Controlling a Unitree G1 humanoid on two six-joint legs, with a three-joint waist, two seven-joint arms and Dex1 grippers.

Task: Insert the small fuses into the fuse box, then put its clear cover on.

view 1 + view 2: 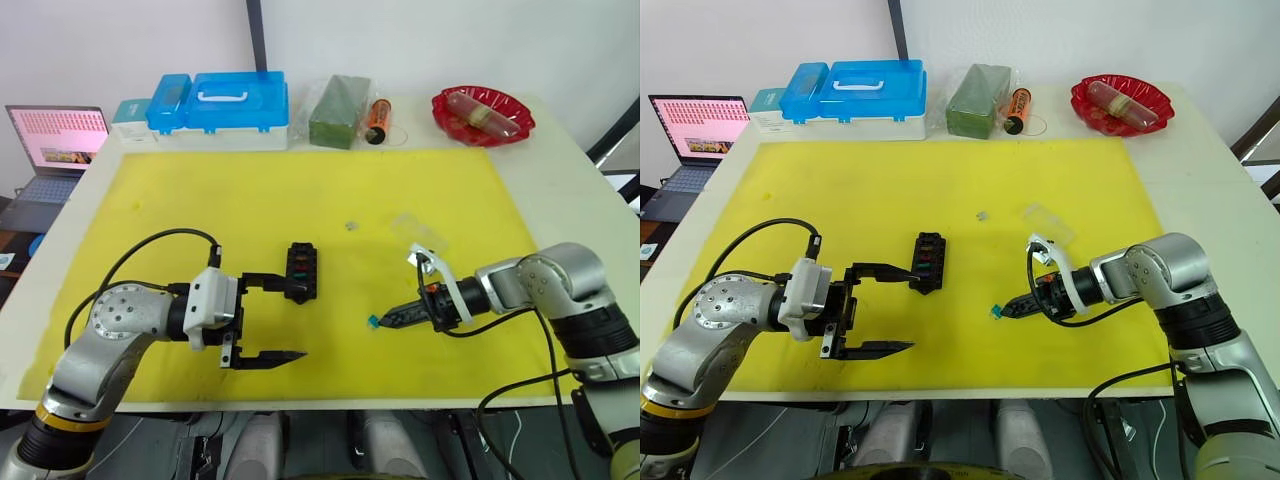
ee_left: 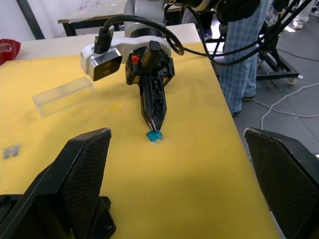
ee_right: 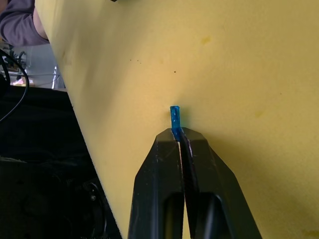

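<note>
Right gripper [image 1: 380,321] is clamped on a teal fuse [image 1: 372,322], pinched at its very tip with most of the chip sticking out past the fingertips. It hangs low over the yellow mat [image 1: 200,200], well apart from the fuse box [image 1: 301,271] and to its right.

Left gripper [image 1: 272,320] stands wide apart and holds nothing. One finger [image 1: 262,283] is held above the near end of the fuse box, not touching it; the other finger [image 1: 265,358] lies nearer the front edge of the mat.

Fuse box status: the black block lies near the middle of the mat. Small red and green spots show in its top, so some slots appear already filled. The exact count cannot be read.

Remaining parts:
- A small grey fuse [image 1: 351,225] lies loose on the mat, beyond the fuse box.
- The clear cover [image 1: 412,229] lies on the mat behind the right gripper, not fitted.

Progress judgement: insertion is partly done. The teal fuse in hand must still be carried to an open slot, the grey one follows, and the cover comes last.

A blue storage case [image 1: 232,102] and a red dish [image 1: 482,115] stand on the counter [image 1: 570,190] behind the mat.
</note>
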